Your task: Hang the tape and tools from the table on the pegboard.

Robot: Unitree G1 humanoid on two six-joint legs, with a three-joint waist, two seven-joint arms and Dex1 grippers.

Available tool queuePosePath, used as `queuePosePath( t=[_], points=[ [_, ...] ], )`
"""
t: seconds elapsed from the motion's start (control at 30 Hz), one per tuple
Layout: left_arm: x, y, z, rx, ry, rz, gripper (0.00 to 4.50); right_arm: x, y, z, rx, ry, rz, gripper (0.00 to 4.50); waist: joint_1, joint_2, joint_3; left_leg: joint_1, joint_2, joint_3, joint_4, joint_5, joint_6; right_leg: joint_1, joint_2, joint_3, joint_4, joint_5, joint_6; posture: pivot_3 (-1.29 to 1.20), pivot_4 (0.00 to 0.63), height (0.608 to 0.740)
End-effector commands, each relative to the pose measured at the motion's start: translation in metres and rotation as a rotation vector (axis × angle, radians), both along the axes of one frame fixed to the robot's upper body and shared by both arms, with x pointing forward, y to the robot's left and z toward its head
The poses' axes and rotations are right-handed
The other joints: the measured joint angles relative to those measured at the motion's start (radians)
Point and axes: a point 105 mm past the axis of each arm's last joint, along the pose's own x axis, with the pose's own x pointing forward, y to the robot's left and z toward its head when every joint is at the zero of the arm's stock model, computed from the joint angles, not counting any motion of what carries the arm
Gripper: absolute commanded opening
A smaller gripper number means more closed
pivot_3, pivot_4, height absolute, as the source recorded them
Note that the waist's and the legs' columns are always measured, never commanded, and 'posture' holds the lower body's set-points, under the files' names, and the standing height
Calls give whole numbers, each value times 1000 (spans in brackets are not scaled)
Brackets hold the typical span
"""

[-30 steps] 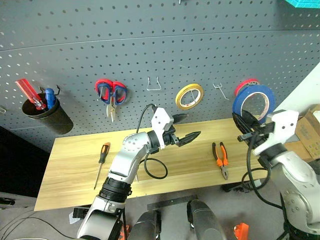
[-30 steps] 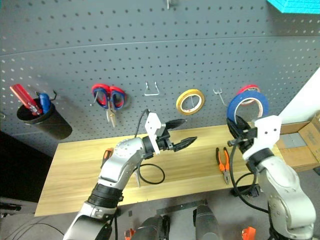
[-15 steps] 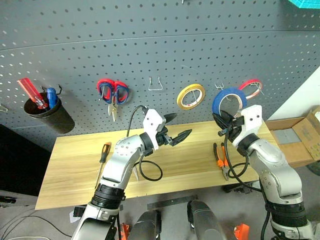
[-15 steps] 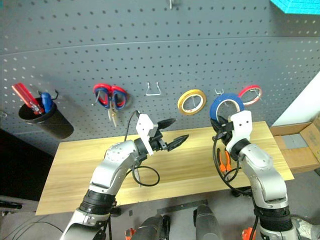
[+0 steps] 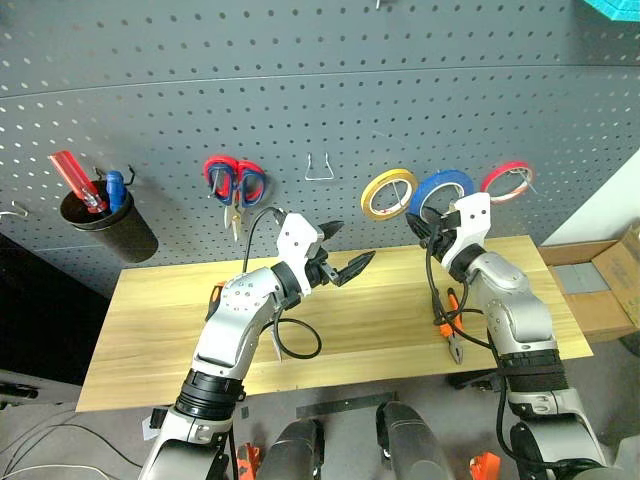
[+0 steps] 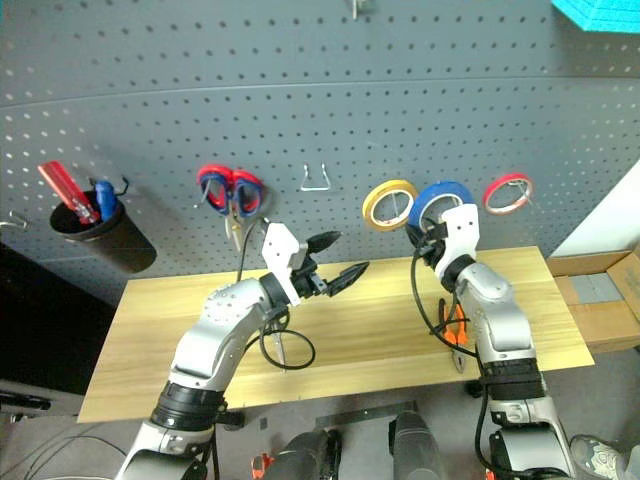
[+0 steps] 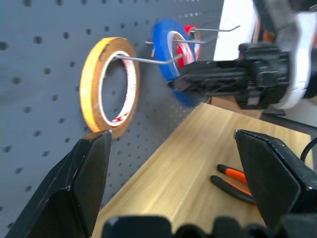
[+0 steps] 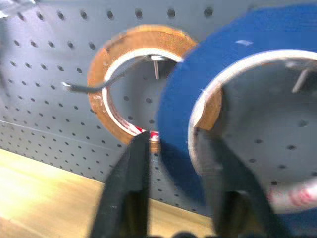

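Yellow roll (image 5: 389, 193) just beside tape (image 5: 441, 191) – red roll (image 5: 506, 181) other side.

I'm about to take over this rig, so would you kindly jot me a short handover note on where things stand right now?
Left gripper: open, empty, above the table.
Right gripper: fingers astride the blue tape roll at the pegboard, between the yellow roll and red roll; whether the tape sits on a hook is unclear.
Left to hang: pliers on the table by the right arm; screwdriver, mostly hidden behind the left arm.
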Motion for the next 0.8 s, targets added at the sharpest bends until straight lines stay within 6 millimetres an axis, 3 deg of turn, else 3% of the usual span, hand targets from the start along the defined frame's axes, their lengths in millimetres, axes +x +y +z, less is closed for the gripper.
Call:
queuePosePath(
  t=[0.03,0.2,0.3,0.4,0.5,0.63,0.8],
  points=[
    [-4,-2,16,-21,-57,-11,4234,-3,-9,11,9,-45,-23,2690,3,0,0,0,0,0,0,0,0,0,0,0,0,0,0,-177,197,740],
    [-7,-4,4,6,-32,-25,4234,-37,-24,-8,-83,77,14,4423,13,0,0,-2,0,-1,0,0,0,-1,-1,0,-2,0,0,-192,218,740],
    [-15,-5,-15,78,-1,-68,4234,-73,-48,-32,-143,252,3,4485,16,1,0,-3,0,0,0,0,0,-1,-1,1,-2,0,0,-206,248,740],
    [-24,-2,-39,168,71,-105,4234,-89,-64,-43,-158,316,-77,4485,9,0,1,-3,0,-1,0,-1,1,-1,-1,2,-2,-1,0,-214,263,740],
    [-39,4,-67,279,110,-142,4234,-94,-78,-65,-178,438,-196,4485,-4,0,1,-1,1,1,0,-3,5,0,-1,3,-1,-1,0,-211,270,740],
    [-47,7,-69,247,137,-134,4234,-93,-81,-89,-221,566,-273,4485,1,-1,4,2,2,1,0,-2,4,2,0,4,0,-3,4,-206,275,740],
    [-73,9,-82,278,212,-221,4234,-80,-84,-107,-220,678,-394,4485,-1,-1,4,1,2,1,-1,-1,4,1,0,4,-1,-1,0,-194,275,740]
  ],
)
